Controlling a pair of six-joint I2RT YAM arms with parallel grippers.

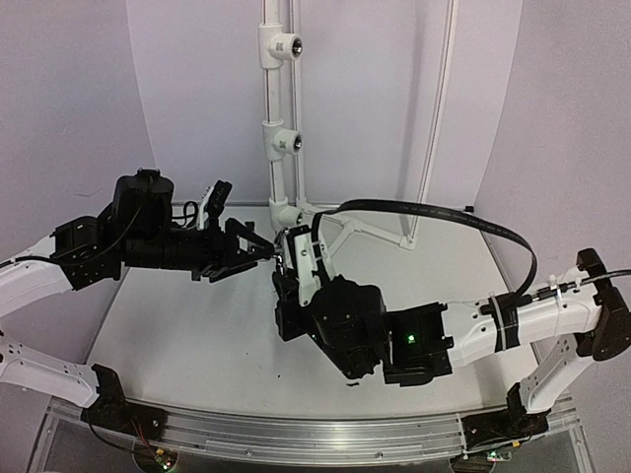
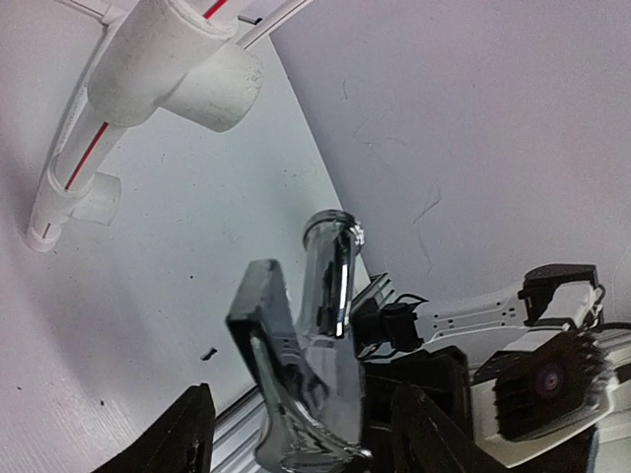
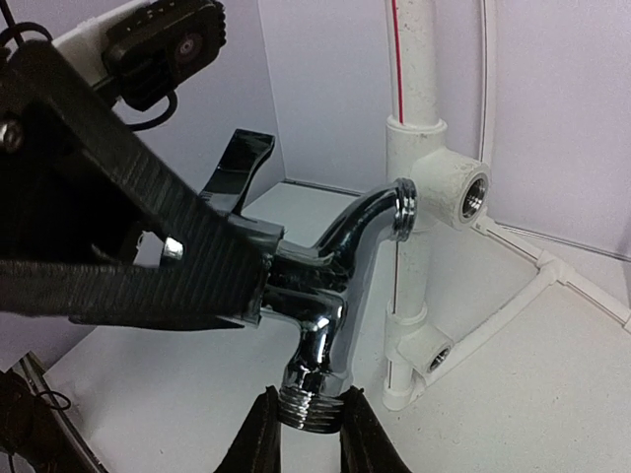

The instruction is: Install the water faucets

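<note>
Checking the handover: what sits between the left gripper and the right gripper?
The chrome faucet, in the right wrist view: the left gripper's open fingers stand around it, and its threaded stub sits between the right gripper's fingers.

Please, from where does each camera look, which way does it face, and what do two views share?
Top external: above and behind the robot, looking down at table and pipe stand; left arm and right arm show, meeting mid-table.
Left wrist: on the left arm, looking along the left jaws, open around the faucet, towards the right arm.
Right wrist: low, looking along the right jaws, shut on the faucet's threaded stub, towards the pipe stand.
Shared: both wrist views show faucet and pipe stand.
</note>
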